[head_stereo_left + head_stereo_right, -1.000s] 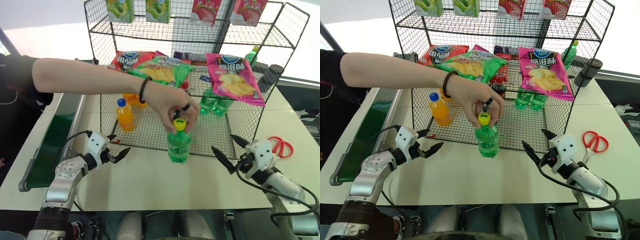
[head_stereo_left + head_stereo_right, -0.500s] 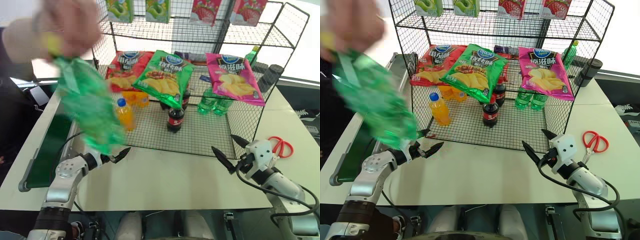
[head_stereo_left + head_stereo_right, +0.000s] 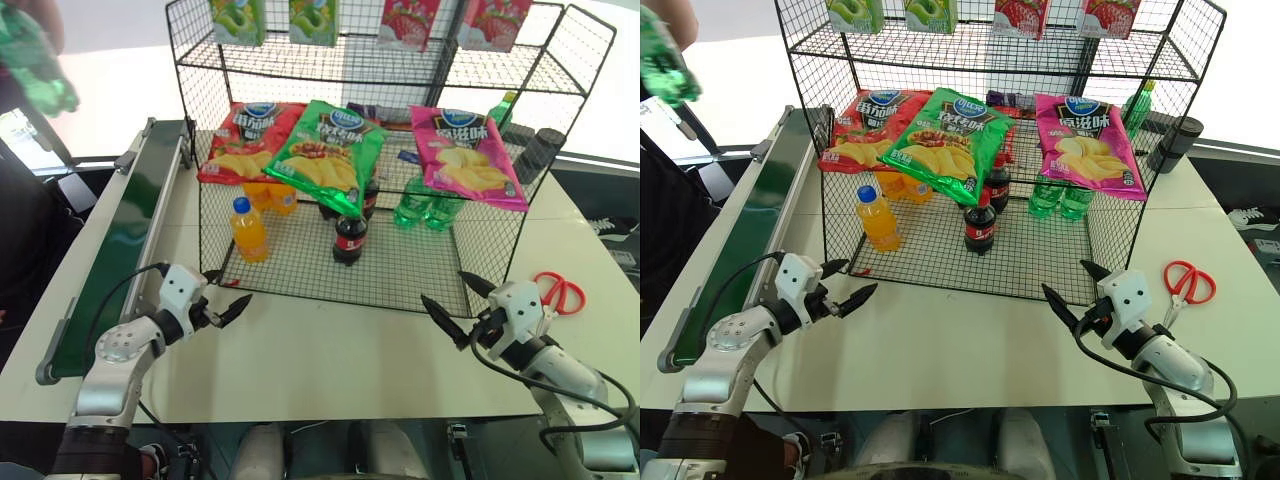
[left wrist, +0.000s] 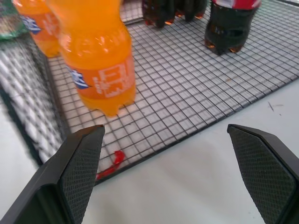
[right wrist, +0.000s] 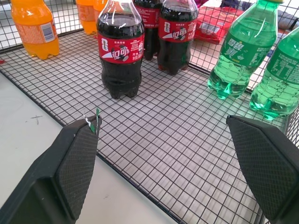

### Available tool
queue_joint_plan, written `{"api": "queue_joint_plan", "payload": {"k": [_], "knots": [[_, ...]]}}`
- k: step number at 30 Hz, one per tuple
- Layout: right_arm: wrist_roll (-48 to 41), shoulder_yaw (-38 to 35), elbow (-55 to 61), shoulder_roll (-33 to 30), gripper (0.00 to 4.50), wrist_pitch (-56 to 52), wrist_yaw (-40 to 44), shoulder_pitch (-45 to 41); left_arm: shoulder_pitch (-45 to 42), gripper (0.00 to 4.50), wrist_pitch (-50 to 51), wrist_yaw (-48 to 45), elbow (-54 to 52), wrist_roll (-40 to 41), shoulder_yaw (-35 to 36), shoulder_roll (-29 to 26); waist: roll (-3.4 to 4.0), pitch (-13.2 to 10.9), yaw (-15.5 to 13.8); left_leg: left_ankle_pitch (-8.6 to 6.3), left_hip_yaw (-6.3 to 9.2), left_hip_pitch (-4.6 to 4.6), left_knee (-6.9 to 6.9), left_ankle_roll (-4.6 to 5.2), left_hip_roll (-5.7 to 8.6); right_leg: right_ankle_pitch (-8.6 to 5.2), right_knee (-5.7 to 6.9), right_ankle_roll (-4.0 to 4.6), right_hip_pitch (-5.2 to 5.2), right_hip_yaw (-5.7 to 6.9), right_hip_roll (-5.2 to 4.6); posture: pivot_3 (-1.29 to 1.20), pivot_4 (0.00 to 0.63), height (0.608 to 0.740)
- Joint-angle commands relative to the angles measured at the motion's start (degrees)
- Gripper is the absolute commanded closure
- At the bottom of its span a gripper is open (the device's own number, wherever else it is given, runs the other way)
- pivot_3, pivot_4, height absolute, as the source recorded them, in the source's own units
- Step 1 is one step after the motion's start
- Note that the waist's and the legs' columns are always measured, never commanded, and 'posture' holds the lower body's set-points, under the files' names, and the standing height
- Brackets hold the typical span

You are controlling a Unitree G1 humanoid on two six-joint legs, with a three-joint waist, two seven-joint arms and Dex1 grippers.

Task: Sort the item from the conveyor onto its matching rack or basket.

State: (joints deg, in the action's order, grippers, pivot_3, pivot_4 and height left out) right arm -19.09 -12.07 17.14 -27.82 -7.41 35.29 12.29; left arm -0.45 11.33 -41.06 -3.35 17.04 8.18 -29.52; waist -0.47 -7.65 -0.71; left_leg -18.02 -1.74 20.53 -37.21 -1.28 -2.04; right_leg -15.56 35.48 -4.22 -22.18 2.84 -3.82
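The item [image 3: 38, 70], a green bottle, shows blurred at the far left corner, held in a person's hand high above the conveyor [image 3: 115, 260]. The conveyor's dark green belt runs along the table's left side. The black wire basket [image 3: 410, 285] forms the base of the rack at mid-table. My left gripper [image 3: 236, 289] hovers open just off the basket's front left corner, nothing between its fingers [image 4: 80, 171]. My right gripper [image 3: 443, 288] stands open at the basket's front right corner, also holding nothing.
Inside the basket stand an orange drink bottle [image 3: 249, 229], cola bottles [image 3: 349, 238] and green bottles [image 5: 243, 51]. Chip bags [image 3: 330, 150] hang off the shelf above. Red scissors [image 3: 560, 293] lie on the table's right, and a dark cup [image 3: 540, 153] stands behind.
The person's hand lifted the green bottle from the table in front of the basket and swept it up to the far left. My left gripper shifted slightly left; the right stayed still.
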Motion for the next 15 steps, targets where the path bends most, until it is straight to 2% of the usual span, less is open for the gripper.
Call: {"api": "queue_joint_plan", "payload": {"k": [1, 9, 15], "knots": [[-0.62, -0.17, -0.49, -0.31, 0.05, 0.99, 1.0, -1.56, -0.11, 0.0, 2.56, 1.32, -5.17, 3.37, 4.07, -1.13, 0.0, 0.0, 0.01, 0.0, 0.0, 0.0, 0.0, 0.0, 0.0, 0.0, 0.0, 0.0, 0.0, 0.0, 0.0, 0.0, 0.15, 0.74], [-0.22, 1.03, -2.18, -1.07, 0.05, 0.45, 2.69, -5.56, 1.4, 0.0, 7.49, 5.35, -9.71, 7.68, 12.2, -2.67, 0.0, 0.0, 0.09, 0.0, 0.0, 0.0, 0.0, 0.0, 0.0, 0.0, 0.0, 0.0, 0.0, -0.01, 0.0, 0.0, 0.15, 0.74], [-0.28, 3.69, -0.42, -1.1, 0.05, -0.79, 3.9, -7.57, 2.77, 0.0, 9.23, 8.6, -7.16, 10.3, 18.59, -1.86, -0.01, 0.0, 0.05, 0.0, 0.0, -0.01, 0.01, 0.0, -0.03, 0.0, 0.0, 0.0, -0.01, -0.01, 0.02, 0.0, 0.15, 0.74]]}}
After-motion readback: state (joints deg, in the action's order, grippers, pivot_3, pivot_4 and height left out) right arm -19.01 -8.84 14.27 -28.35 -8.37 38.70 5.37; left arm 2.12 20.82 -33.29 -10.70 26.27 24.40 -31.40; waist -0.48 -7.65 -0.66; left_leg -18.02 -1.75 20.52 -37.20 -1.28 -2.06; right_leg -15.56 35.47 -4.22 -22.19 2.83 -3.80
